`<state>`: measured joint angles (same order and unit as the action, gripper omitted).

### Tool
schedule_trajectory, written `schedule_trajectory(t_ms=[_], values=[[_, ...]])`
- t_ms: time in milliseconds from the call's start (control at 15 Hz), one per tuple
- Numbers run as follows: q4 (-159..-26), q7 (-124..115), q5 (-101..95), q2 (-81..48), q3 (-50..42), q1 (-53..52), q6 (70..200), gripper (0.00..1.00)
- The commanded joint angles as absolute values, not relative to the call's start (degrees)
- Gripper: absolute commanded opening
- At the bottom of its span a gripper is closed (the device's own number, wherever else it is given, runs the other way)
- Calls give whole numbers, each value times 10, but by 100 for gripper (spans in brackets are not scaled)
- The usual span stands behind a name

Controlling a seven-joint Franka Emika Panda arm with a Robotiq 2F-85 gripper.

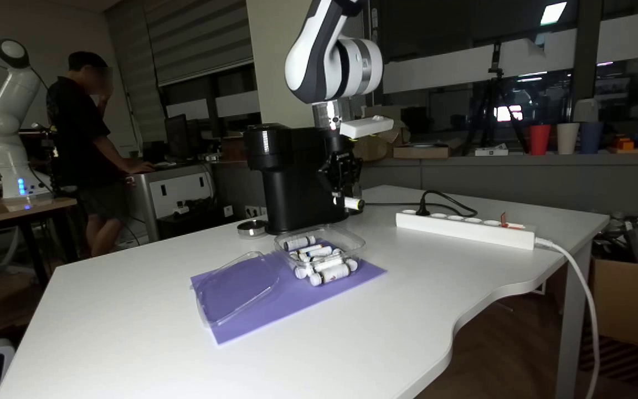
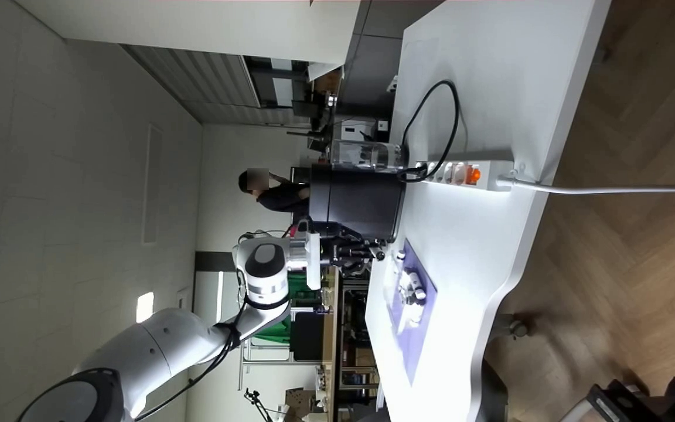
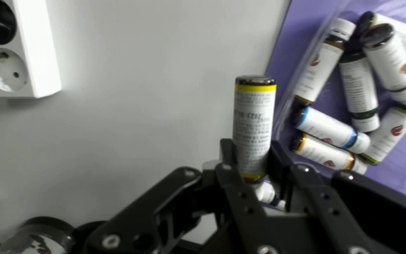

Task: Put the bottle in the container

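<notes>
Black two-fingered gripper [image 3: 251, 148]: closed on a small cylindrical bottle [image 3: 254, 120] with white label and yellow bands, held above the white table [image 1: 407, 310], left of the clear plastic container [image 1: 346, 242] in the wrist view. The container holds white-labelled bottles [image 1: 333, 274] and stands on a flat purple sheet [image 1: 292, 296]. In an exterior view, a tall black machine [image 1: 299, 191] stands on the far side.

There were at least eight cylindrical white-labelled bottles [image 3: 254, 123], one clear plastic box [image 1: 355, 241], one flat purple sheet [image 1: 291, 297] and one long white power strip [image 1: 463, 230].
</notes>
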<state>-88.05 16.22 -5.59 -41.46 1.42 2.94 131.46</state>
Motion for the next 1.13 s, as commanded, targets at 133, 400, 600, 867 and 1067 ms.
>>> schedule_trajectory(t_ms=[133,400,600,867,1067], values=[[-955,223,0,-362,68,47,1276,7],[-994,223,16,-353,74,41,1307,53],[-1019,217,15,-339,71,41,1370,72],[-1036,214,0,-309,58,44,1408,98],[-1012,216,7,-330,60,43,1402,95]])
